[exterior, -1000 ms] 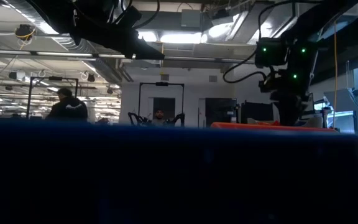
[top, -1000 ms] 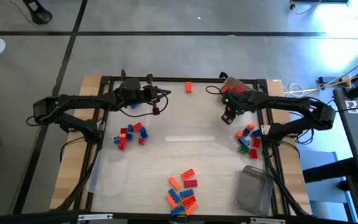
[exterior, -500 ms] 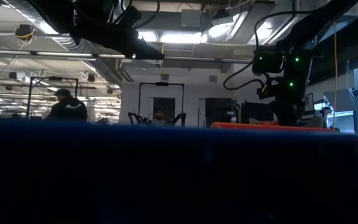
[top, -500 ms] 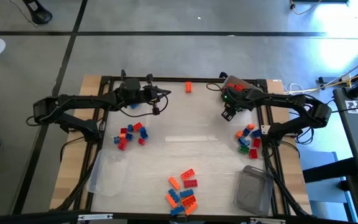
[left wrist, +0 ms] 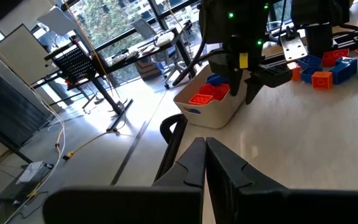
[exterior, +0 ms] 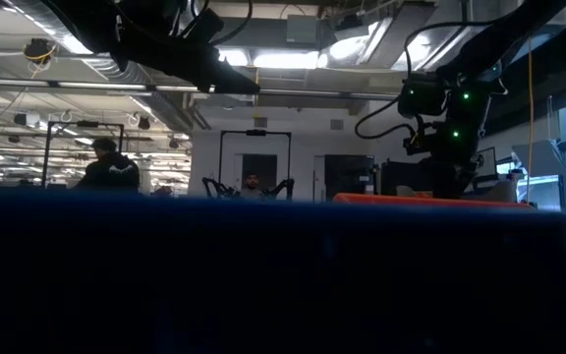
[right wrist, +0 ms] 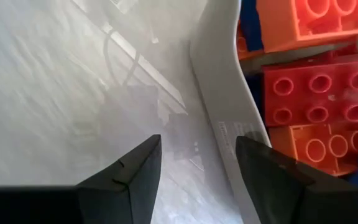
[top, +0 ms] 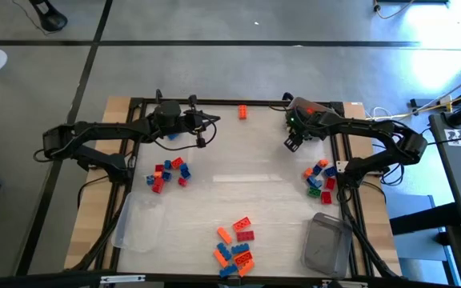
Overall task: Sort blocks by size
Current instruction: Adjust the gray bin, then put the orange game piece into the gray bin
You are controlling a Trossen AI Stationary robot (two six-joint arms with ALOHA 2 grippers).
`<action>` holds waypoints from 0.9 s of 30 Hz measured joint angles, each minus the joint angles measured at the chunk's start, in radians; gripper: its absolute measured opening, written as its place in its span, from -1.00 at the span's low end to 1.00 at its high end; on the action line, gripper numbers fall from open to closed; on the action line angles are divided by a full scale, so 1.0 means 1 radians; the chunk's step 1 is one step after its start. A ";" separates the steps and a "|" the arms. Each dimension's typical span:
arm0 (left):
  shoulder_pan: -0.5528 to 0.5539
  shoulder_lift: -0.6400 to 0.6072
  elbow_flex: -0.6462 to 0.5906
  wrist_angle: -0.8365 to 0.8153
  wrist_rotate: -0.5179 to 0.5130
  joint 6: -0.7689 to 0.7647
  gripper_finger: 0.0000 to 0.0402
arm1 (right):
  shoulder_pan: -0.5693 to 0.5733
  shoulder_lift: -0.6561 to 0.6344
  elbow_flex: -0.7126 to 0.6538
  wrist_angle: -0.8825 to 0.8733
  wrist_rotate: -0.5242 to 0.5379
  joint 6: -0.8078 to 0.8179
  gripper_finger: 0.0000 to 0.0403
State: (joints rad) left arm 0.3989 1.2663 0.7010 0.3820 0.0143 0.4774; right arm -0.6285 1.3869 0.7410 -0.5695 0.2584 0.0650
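The blocks lie in loose heaps on the table: one at the left (top: 169, 174), one at the right (top: 320, 178), one near the front edge (top: 234, 244). A single orange block (top: 242, 112) lies at the far edge. A white tub (right wrist: 219, 124) at the far right holds red and orange blocks (right wrist: 316, 93). My right gripper (top: 293, 142) hangs open over the bare table just beside the tub's rim, with nothing between its fingers (right wrist: 191, 168). My left gripper (left wrist: 204, 155) is shut and empty, held above the far left of the table (top: 202, 134).
A clear tub (top: 138, 224) lies near the front left and a grey one (top: 326, 244) near the front right. The low view is blocked by a blue block (exterior: 263, 275) close to the camera. People stand in the room behind (exterior: 106, 167).
My right gripper has moved a little toward the table's far edge, closer to the white tub, and stays open. The blocks lie as before.
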 joint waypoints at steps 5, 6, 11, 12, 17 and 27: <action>0.000 0.000 0.000 0.000 0.000 -0.001 -1.00 | -0.001 0.000 0.001 -0.003 -0.054 -0.003 0.06; 0.000 0.000 0.000 0.000 0.000 -0.001 -1.00 | -0.001 0.000 0.004 -0.004 -0.069 -0.003 0.06; 0.000 0.000 0.000 0.000 0.000 -0.002 -1.00 | -0.001 -0.004 0.049 -0.041 -0.111 0.020 0.06; 0.000 0.000 0.000 0.000 0.000 -0.002 -1.00 | -0.001 -0.005 0.063 -0.041 -0.124 0.032 0.06; 0.000 0.000 0.000 0.000 0.000 -0.002 -1.00 | 0.055 -0.006 0.102 0.068 -0.156 0.098 0.06; 0.000 0.000 0.000 0.000 0.000 -0.002 -1.00 | 0.114 -0.002 0.106 0.388 -0.164 0.244 0.06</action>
State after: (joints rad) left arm 0.3989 1.2663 0.7010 0.3817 0.0143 0.4751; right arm -0.5148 1.3844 0.8471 -0.1816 0.0941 0.3094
